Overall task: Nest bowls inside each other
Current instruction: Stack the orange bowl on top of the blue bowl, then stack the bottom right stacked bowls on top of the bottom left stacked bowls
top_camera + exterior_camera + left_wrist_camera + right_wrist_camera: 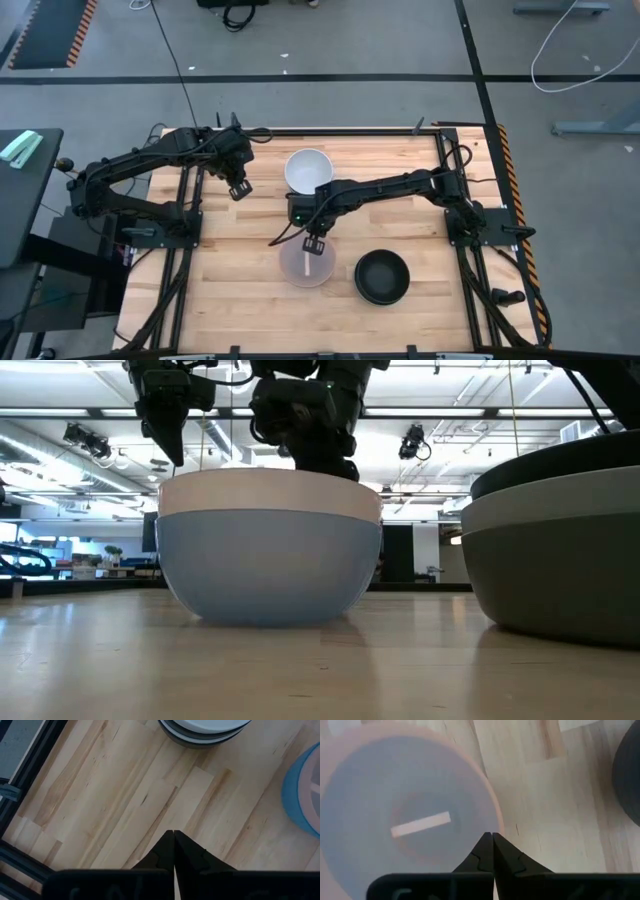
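A translucent salmon-pink bowl (306, 263) sits nested in a blue bowl (268, 565) at the table's middle, toward the near edge. My right gripper (493, 835) is shut and points steeply down at the pink bowl's far rim. A white bowl (308, 170) tops a stack of bowls (205, 731) farther back. A black bowl (382, 277) lies in a grey one (560, 560) to the right. My left gripper (173, 834) hangs shut over bare wood, left of the white bowl. My right gripper's shut fingertips stand at the pink bowl's far rim (496, 822), coming from above and pointing steeply down. I cannot tell whether they touch the rim. The bowl rests in the blue bowl on the table.
Bare wooden tabletop (230, 290) lies to the left of and in front of the bowls. Black metal frame rails (185, 250) run along the table's left and right sides.
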`<state>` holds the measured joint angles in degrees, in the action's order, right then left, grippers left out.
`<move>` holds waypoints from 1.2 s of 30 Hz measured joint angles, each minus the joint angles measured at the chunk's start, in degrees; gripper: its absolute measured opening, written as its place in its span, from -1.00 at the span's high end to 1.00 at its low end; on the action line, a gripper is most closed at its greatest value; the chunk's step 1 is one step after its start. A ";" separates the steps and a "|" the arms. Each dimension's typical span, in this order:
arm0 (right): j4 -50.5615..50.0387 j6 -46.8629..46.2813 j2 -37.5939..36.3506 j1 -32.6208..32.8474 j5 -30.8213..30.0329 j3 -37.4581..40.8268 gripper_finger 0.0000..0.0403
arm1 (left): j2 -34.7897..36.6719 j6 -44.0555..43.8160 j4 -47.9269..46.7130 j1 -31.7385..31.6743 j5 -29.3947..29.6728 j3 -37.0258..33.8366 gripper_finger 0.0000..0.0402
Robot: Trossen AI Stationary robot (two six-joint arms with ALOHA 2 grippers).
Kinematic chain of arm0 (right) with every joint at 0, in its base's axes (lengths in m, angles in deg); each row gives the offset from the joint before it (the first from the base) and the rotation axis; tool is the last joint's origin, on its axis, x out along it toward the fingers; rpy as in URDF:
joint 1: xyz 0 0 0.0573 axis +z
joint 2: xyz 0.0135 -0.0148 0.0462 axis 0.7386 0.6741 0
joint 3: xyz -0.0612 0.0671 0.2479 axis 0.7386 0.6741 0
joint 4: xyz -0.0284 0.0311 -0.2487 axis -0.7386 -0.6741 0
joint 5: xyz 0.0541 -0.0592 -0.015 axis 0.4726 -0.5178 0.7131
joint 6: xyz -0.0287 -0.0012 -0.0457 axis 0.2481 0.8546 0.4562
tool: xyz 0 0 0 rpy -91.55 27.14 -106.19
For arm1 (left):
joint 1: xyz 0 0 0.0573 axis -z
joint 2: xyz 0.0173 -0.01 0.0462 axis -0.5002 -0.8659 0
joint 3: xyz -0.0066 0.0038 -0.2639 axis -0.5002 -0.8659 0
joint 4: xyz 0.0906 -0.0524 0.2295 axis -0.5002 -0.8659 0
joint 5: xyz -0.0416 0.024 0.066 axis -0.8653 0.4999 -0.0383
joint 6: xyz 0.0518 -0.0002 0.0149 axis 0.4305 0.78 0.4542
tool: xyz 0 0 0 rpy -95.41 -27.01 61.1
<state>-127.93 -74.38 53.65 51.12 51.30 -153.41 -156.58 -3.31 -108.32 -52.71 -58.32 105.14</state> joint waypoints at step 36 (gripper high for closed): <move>-25.54 -40.23 -13.49 29.33 0.42 -0.22 0.79 | 0.00 5.53 2.84 0.07 0.02 0.00 0.86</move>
<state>-153.47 -114.60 40.17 80.46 51.72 -153.63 -156.58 2.22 -105.49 -52.65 -58.30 105.14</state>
